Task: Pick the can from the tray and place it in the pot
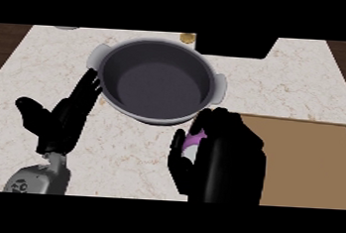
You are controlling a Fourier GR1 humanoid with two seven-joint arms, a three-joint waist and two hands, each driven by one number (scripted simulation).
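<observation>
Purple and white show between the curled fingers of the right hand [221, 158], which wraps the can [195, 142] and hides most of it, just left of the brown tray [305, 160] and near the pot's [157, 80] near rim. That grey pot sits on the marbled surface [295, 85], nothing visible inside. Left hand [62, 120] rests open, fingers spread, beside the pot's left wall. A low carry could likely knock the can against the rim.
</observation>
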